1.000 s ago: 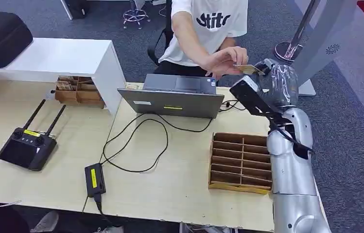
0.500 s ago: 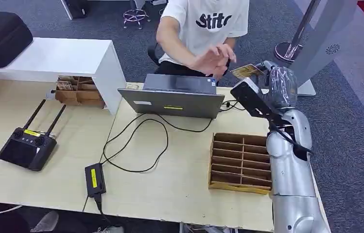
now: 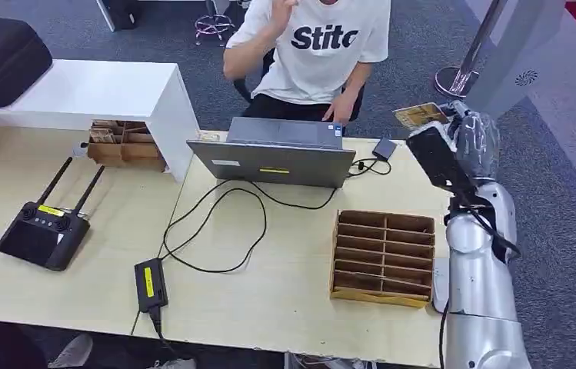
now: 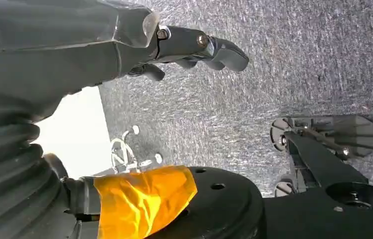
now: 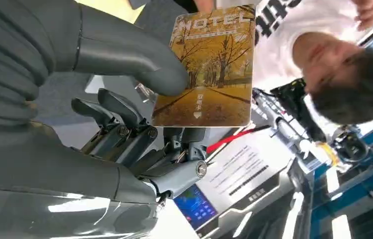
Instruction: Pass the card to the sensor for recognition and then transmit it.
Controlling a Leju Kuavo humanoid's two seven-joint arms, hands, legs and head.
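Observation:
A yellow hotel card (image 3: 421, 115) with an autumn-tree print (image 5: 209, 69) is pinched between the thumb and fingers of my right hand (image 3: 465, 142) (image 5: 104, 104). That hand is raised beyond the table's far right corner. A small dark box (image 3: 384, 147) lies on the table to the left of the card and below it, wired toward the laptop (image 3: 277, 154). A person in a white shirt (image 3: 323, 46) sits behind the laptop with one hand raised. My left hand (image 4: 124, 50) hangs over the grey floor, fingers apart and holding nothing.
A cardboard divider box (image 3: 383, 257) sits just left of my right arm. A black cable and power brick (image 3: 149, 284) cross the table's middle. A remote controller (image 3: 44, 231) lies at the left, and a white shelf (image 3: 100, 92) stands behind it. A grey kiosk (image 3: 515, 54) stands to the right.
The person let go of the card and drew the hand back and up. My right arm swung to the right with the card, uncovering the small dark box.

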